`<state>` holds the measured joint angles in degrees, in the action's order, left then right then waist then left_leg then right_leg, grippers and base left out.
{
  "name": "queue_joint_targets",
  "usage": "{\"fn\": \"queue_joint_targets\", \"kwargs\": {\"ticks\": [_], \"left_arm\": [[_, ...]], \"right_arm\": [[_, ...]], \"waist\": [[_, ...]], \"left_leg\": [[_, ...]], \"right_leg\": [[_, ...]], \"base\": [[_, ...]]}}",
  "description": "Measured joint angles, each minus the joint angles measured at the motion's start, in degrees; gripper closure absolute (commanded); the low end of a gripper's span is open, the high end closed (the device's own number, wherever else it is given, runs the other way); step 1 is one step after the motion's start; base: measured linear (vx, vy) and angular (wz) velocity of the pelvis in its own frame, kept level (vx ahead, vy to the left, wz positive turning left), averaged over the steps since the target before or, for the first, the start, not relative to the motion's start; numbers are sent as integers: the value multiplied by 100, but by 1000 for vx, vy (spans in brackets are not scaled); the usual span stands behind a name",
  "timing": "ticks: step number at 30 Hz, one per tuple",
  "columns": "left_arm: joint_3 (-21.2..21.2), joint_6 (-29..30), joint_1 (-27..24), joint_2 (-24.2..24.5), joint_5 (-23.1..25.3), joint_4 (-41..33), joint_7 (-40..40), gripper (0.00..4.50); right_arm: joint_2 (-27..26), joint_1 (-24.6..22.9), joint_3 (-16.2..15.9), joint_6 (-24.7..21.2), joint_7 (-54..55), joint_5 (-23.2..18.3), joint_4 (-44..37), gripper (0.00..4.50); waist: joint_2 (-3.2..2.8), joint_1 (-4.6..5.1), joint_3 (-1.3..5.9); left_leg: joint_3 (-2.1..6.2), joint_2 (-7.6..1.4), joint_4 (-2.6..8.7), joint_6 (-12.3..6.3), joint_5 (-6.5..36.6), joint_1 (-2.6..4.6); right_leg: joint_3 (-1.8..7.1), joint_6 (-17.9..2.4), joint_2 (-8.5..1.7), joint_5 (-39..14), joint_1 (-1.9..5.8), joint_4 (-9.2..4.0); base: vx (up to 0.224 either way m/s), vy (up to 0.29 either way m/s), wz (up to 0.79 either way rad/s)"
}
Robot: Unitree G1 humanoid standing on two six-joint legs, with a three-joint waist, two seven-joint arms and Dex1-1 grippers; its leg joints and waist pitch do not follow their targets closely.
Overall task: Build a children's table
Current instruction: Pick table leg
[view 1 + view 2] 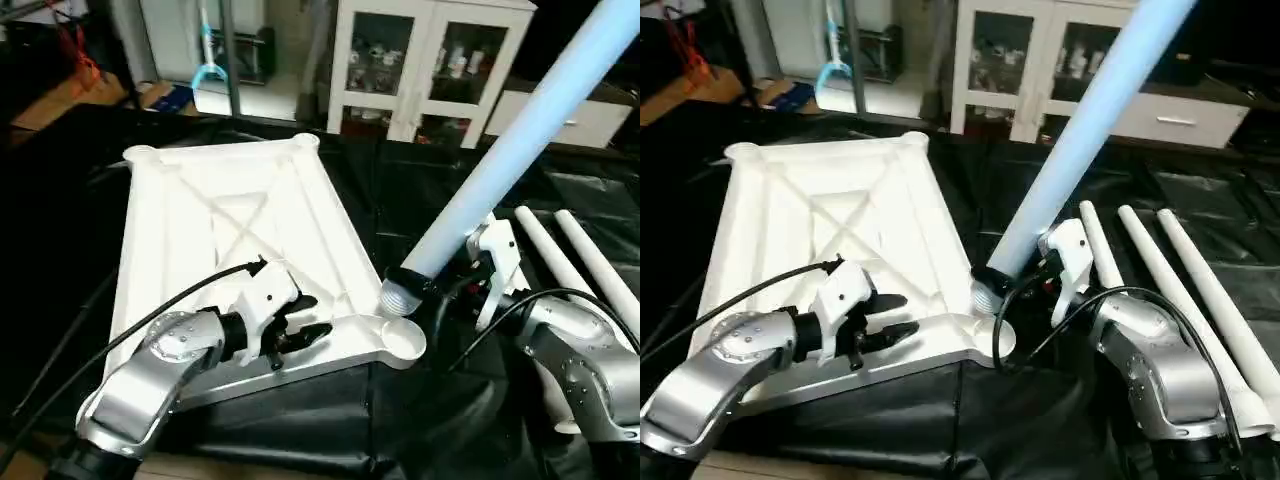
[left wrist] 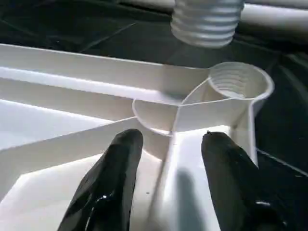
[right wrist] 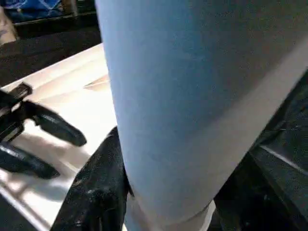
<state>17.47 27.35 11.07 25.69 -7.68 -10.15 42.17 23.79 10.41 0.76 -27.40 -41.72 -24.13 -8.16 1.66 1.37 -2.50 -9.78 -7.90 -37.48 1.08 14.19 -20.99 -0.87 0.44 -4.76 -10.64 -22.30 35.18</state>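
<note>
The white tabletop [image 1: 230, 220] lies upside down on the black cover, X-ribs facing up. My left gripper [image 1: 305, 335] hovers over its near edge, open, with the fingers [image 2: 115, 173] standing either side of a rib just short of the near right corner socket [image 2: 238, 84]. My right gripper [image 1: 447, 278] is shut on a long white leg [image 1: 500, 150], which leans up and away to the right. The leg's threaded end [image 1: 402, 297] hangs just above that socket [image 1: 405, 342], slightly off to the tabletop side and not inside it.
Three spare white legs [image 1: 1180, 270] lie side by side on the black cover to the right of my right arm. A white glass-door cabinet [image 1: 430, 60] stands behind the work surface. Black cables run along both forearms.
</note>
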Motion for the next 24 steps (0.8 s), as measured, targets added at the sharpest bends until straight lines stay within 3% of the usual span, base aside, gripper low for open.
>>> {"fn": "queue_joint_targets", "kwargs": {"ticks": [7,8,14,24], "left_arm": [[171,-21,138,385,175,300,228,221],[255,-18,189,534,187,340,387,248],[290,66,275,649,180,382,816,286],[376,528,571,506,414,622,360,363]], "right_arm": [[-47,-138,11,7,51,-45,-25,264],[-46,-140,14,19,51,-43,-25,264],[-47,-147,96,125,135,2,-25,264],[-147,-152,91,199,310,19,-24,264]], "waist": [[-1,-34,0],[-1,-31,0],[-6,-23,0],[-22,-14,3]], "left_leg": [[-17,-1,39,-43,-23,-32],[-19,-1,46,-45,-26,-34],[-26,-5,53,-16,-16,-23],[-27,-6,53,-8,-19,-6]], "right_leg": [[2,9,0,-7,-49,-15],[1,9,0,-7,-56,-15],[3,8,0,-7,-52,-12],[6,2,0,-2,-38,1]], "base": [[0,0,0],[0,0,0],[0,0,0],[0,0,0]]}}
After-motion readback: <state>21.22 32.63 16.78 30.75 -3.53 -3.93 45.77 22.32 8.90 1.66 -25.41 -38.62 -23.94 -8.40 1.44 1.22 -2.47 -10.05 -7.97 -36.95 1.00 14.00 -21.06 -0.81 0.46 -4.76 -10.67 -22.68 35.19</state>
